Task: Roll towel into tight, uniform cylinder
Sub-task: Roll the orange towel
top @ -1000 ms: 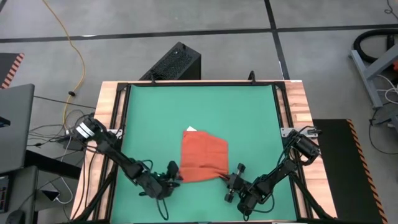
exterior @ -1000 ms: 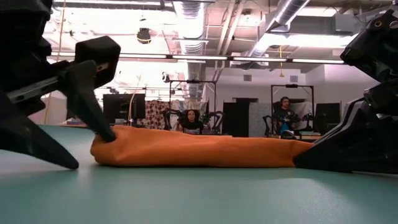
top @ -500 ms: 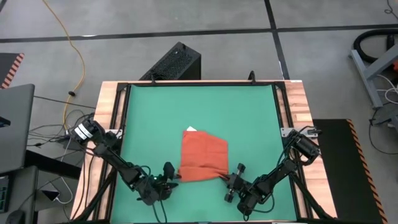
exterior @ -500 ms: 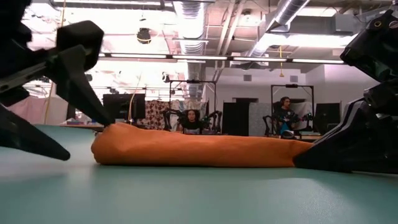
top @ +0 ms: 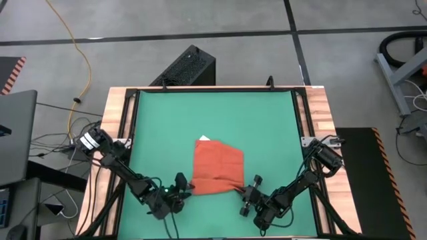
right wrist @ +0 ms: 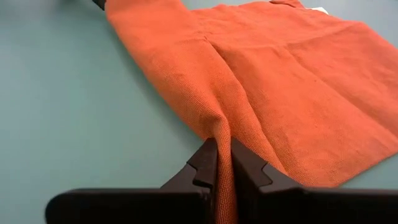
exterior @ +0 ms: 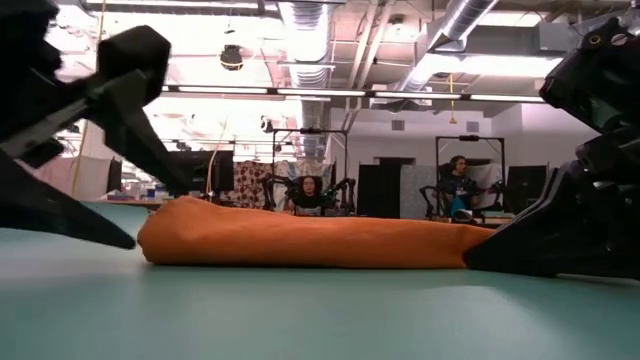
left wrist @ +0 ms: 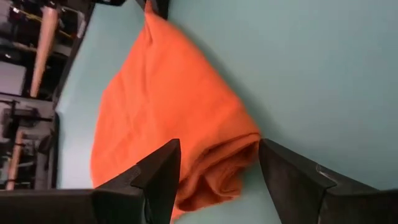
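The right gripper [right wrist: 222, 163] has its two dark fingers pressed together on a pinched ridge of the towel [top: 218, 167], gripping the cloth at the near right corner of its rolled edge; in the high view this gripper [top: 248, 193] sits low on the green mat [top: 213, 117] just beside that corner, with the right arm running back toward the table's right rail. The left gripper [left wrist: 217, 165] has its fingers spread apart, one on each side of the towel's [left wrist: 168, 112] folded near end, and the wrist view shows the bunched cloth filling the space between the fingertips, but they do not appear to clamp it. In the high view the left gripper [top: 179, 189] lies at the towel's near left corner, its arm stretching away toward the table's left side. The orange-red towel rests on the mat a little toward the near edge, partly rolled: a thick fold runs along its near side between the two grippers, and the rest lies flat behind, with a small white tag [top: 203, 139] at the far left corner. The low view shows the roll [exterior: 300, 240] as a long low mound, thicker at the left end and tapering into the right gripper [exterior: 500, 250].
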`<act>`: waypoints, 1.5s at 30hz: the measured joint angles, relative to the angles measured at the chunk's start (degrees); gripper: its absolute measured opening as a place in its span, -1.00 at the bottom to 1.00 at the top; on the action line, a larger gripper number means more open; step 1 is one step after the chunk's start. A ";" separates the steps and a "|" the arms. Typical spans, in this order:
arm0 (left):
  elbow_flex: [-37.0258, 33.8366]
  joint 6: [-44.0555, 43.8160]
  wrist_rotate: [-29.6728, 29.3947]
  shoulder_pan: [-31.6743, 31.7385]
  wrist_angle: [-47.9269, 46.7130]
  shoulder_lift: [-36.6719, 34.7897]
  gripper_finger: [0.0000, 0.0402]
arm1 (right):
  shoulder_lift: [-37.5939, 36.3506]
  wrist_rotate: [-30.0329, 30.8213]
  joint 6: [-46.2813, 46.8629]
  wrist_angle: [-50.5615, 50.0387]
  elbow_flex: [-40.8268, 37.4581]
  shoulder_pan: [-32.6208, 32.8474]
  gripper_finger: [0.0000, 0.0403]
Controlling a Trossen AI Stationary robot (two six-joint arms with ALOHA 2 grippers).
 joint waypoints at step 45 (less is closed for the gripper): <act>-4.48 -28.17 33.79 17.13 2.48 -6.15 -0.99 | -16.99 -22.35 7.98 -6.49 -0.30 -3.83 -0.84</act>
